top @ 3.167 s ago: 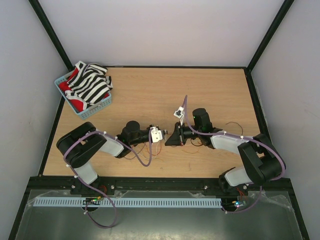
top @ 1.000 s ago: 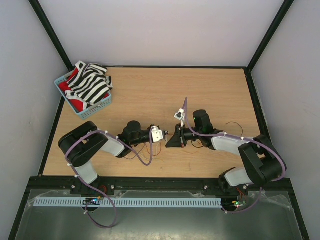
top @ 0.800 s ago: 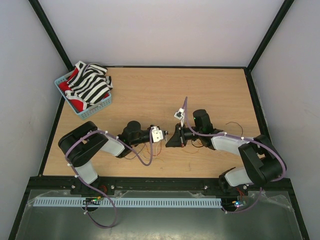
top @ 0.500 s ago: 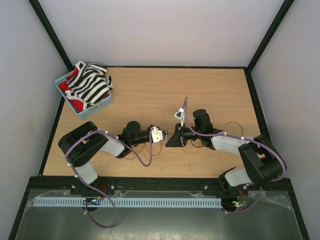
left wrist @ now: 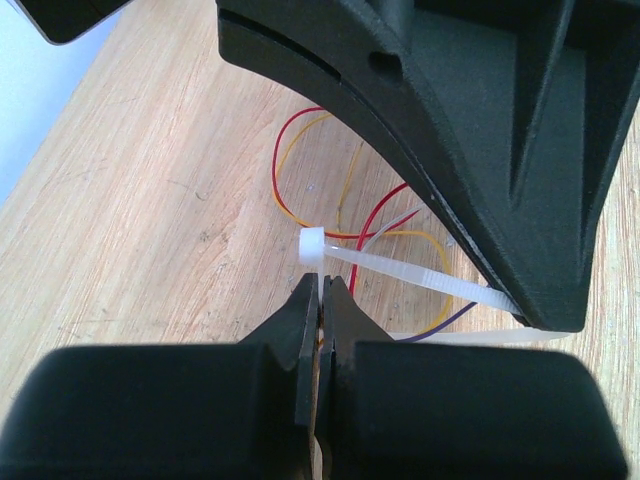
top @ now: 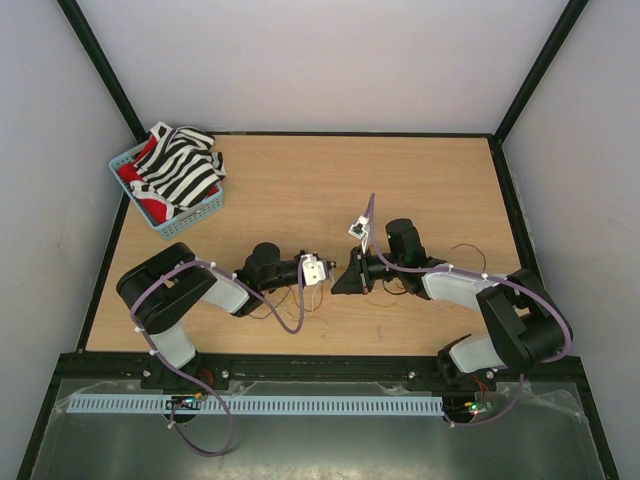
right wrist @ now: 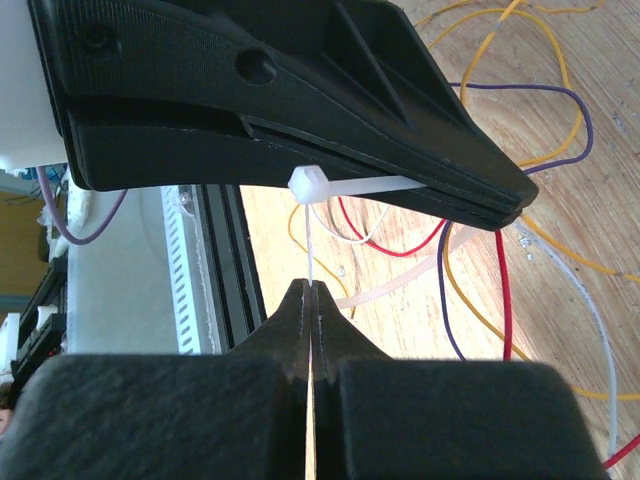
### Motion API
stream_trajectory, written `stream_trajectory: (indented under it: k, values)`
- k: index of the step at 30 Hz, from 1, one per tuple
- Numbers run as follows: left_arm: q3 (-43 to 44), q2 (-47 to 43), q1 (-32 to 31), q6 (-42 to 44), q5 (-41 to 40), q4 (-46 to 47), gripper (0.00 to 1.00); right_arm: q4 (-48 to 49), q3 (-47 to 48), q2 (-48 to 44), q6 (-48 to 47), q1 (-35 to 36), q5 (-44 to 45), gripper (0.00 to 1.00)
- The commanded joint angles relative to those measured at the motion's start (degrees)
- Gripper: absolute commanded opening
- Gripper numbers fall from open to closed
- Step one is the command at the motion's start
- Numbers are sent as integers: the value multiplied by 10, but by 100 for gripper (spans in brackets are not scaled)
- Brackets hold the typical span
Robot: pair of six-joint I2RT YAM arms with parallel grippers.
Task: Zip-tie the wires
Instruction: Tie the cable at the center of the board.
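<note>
The zip tie (left wrist: 400,272) is a pale strip with a square head (right wrist: 305,185), held up between both arms over the table's middle. My left gripper (left wrist: 322,285) is shut on it just below the head. My right gripper (right wrist: 310,292) is shut on a thin, edge-on stretch that runs up to the head. In the top view the two grippers (top: 322,270) (top: 338,280) meet tip to tip. The wires (right wrist: 500,300), red, yellow, purple and white, lie in loose loops on the wood beneath, and the top view shows them as fine strands (top: 303,300). Whether the tie goes around them I cannot tell.
A second pale stretch of the same tie loops above the wires. A blue basket (top: 165,218) holding striped cloth (top: 180,165) stands at the back left. A loose curved wire lies behind the right arm. A black rail (top: 320,368) edges the table near the bases.
</note>
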Motion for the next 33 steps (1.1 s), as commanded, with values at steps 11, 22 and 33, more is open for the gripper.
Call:
stream_trajectory:
  k: [11,22,33]
  values:
    - [-10,9,-9,40,-15,35,0,6,18,-3,15,2,-17,0]
    - [-13,16,-23,73,-42,46,0,-11,25,-24,28,-3,-28,0]
    - [-22,5,-26,75,-38,57,0,-25,36,-17,30,-15,-19,0]
